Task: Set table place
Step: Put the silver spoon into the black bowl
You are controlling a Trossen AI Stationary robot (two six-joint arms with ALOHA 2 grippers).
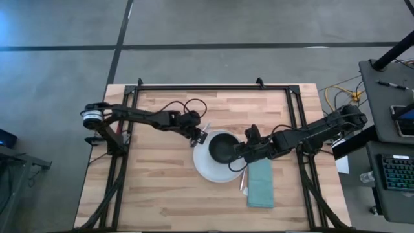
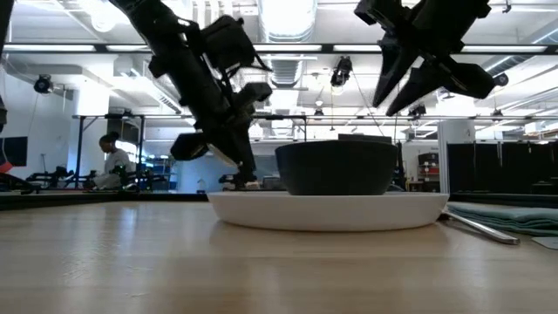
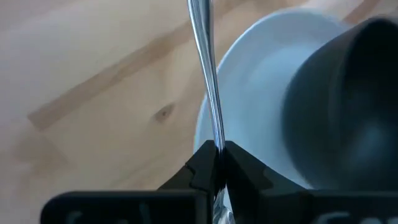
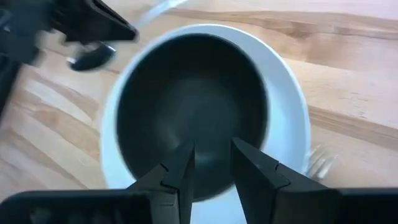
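Spoon point(image 3: 208, 93) is being held by the left end effector point(image 1: 196, 137), fingers pinched shut on the handle, just off the plate's point(image 1: 206, 169) 10 o'clock edge. In the low view the end effector point(image 2: 234, 166) is hanging low, near the surface point(image 1: 162, 188); whether the spoon is touching the wood is not clear. Bowl point(image 1: 223, 147) is sitting on the plate, mid-surface. Fork point(image 1: 244, 183) is lying between plate and napkin point(image 1: 261, 184), at the plate's 4 o'clock.

Right end effector point(image 1: 242, 152) is hovering at the bowl's 3 o'clock rim, fingers a little apart, holding nothing.

Likely step: laying the spoon beside the plate. Doing it well means lowering until the spoon is lying flat, handle parallel to the fork, clear of the plate rim, then opening and lifting straight up so it is not dragging. Risk: clipping the plate and shifting it.
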